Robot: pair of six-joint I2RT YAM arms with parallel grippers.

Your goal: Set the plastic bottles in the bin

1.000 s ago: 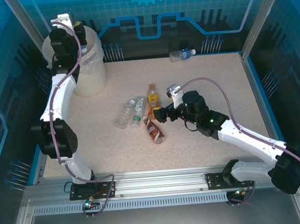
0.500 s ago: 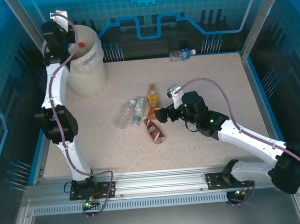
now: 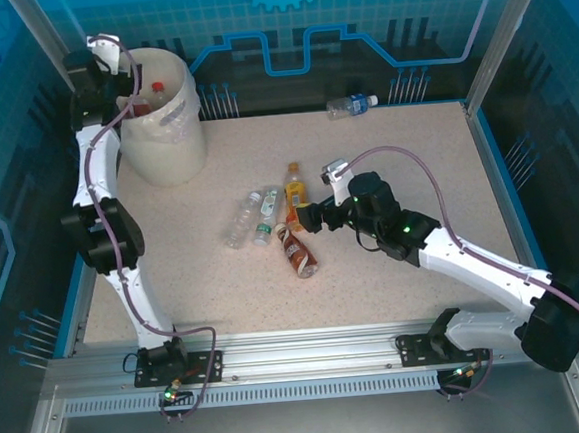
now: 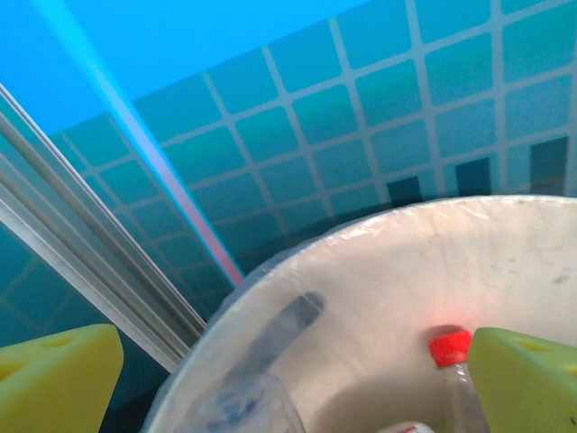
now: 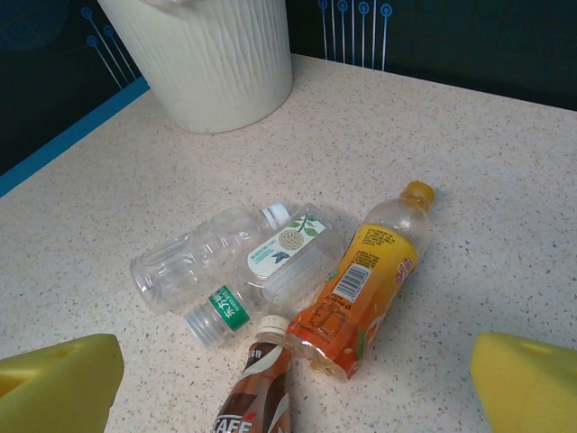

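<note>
The cream bin stands at the back left. My left gripper hangs open over its left rim, with nothing between the yellow pads. Inside the bin lie a red-capped bottle and a clear one. Mid-table lie an orange bottle, two clear bottles and a brown coffee bottle. My right gripper is open just right of them. In the right wrist view it hovers over the brown bottle, with the orange bottle and the clear bottles beyond.
A clear bottle with a blue cap lies at the table's back edge. Blue walls and metal posts close in the table. Bare tabletop stretches to the right.
My left gripper has swung left from above the bin to its rim and opened. A red-capped bottle now shows inside the bin. The right arm has barely moved.
</note>
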